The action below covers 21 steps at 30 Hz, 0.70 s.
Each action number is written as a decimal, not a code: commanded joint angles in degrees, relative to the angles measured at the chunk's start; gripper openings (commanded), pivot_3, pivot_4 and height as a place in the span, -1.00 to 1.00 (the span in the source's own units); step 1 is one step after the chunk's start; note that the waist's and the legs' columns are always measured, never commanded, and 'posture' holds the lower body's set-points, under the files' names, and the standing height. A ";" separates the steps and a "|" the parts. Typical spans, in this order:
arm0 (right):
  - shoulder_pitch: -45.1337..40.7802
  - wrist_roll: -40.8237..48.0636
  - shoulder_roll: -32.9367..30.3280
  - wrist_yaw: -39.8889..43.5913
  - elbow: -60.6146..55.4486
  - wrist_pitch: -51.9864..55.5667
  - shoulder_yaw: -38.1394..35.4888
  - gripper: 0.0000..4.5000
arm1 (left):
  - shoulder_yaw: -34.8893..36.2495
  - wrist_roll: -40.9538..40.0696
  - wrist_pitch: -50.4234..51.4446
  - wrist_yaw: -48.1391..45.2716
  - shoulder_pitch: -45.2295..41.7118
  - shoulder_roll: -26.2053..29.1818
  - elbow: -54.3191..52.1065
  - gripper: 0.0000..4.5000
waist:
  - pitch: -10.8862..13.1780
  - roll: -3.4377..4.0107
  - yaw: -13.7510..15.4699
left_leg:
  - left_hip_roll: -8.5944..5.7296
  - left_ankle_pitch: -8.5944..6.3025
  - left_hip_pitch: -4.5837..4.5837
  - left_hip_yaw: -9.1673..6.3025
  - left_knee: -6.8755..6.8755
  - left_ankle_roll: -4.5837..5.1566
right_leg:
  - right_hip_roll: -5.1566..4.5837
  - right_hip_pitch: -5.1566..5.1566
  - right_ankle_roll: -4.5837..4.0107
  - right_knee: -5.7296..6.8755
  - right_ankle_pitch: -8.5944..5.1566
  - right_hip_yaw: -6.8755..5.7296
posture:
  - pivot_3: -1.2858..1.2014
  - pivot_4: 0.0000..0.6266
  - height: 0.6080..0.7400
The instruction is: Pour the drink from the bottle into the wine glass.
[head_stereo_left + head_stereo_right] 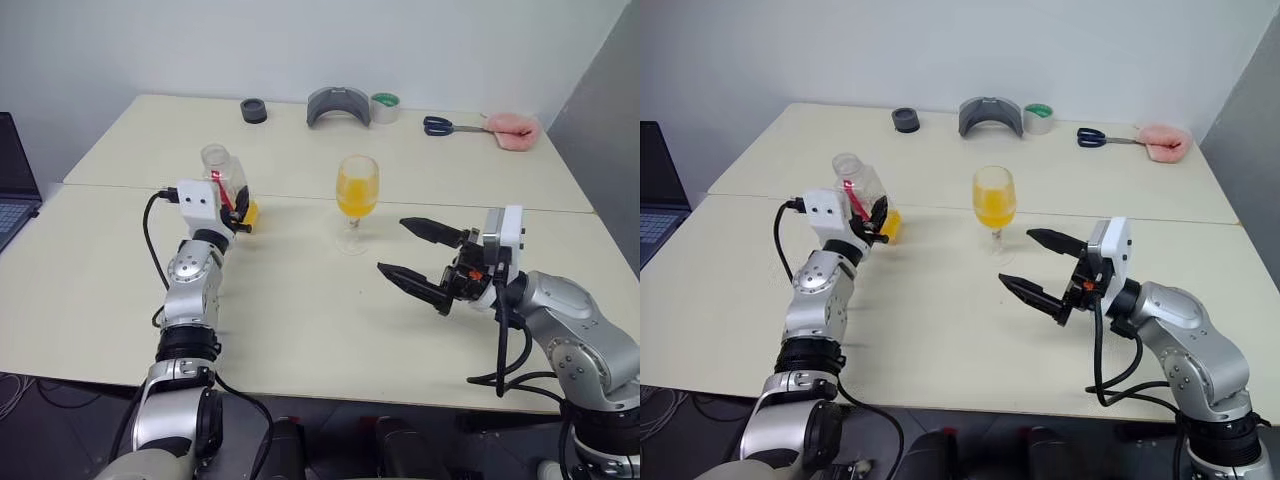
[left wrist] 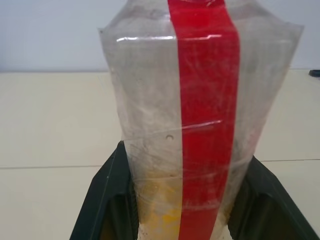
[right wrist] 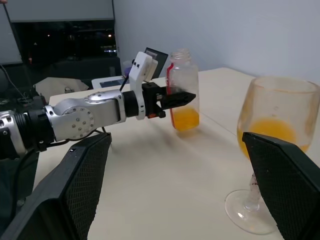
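Observation:
The bottle [image 1: 222, 170] is upright at the table's left, mouth uncapped, with a red strip [image 2: 205, 100] down its side and a little orange drink [image 3: 185, 119] at its bottom. My left gripper [image 1: 241, 214] is shut on its lower body, and the bottle's base is clear above the tabletop. The wine glass [image 1: 357, 190] stands in the middle of the table, its bowl about half full of orange drink [image 1: 357, 202]. My right gripper [image 1: 392, 245] hovers open with nothing in it, to the right of the glass and nearer to me, pointing left toward it.
Along the far edge lie a black tape roll [image 1: 254, 110], a grey curved piece [image 1: 338, 105], a white and green tape roll [image 1: 385, 107], scissors [image 1: 440, 125] and a pink cloth [image 1: 513, 127]. A laptop [image 1: 15, 195] sits at the far left.

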 commanded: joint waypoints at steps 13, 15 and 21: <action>-0.32 -0.84 -0.12 -1.91 -0.46 -1.04 -0.96 1.00 | -0.18 -1.30 1.51 0.70 0.39 1.59 -1.04 0.99 | 0.00 0.00 -0.07 | 0.01 0.00 0.01 0.00 -0.02 0.00 | 0.01 0.00 0.00 0.00 0.00 0.01 | 0.03 -0.52 1.00; 2.83 -0.96 -1.04 -2.30 -1.69 -0.87 -2.29 1.00 | -1.28 -1.20 4.75 0.38 4.64 1.84 -7.65 0.99 | -0.02 0.00 -0.07 | 0.01 0.00 0.01 0.01 -0.05 0.00 | 0.01 0.00 0.00 -0.02 0.00 0.02 | 0.03 -0.52 1.00; 14.29 -4.64 0.53 -13.88 -5.70 1.04 -7.77 1.00 | -0.75 -3.60 15.81 2.75 23.18 1.00 -36.85 0.99 | -0.03 0.00 -0.17 | 0.16 0.02 0.02 -0.01 -0.16 -0.07 | -0.06 -0.01 0.00 -0.08 0.00 0.08 | 0.03 -0.52 1.00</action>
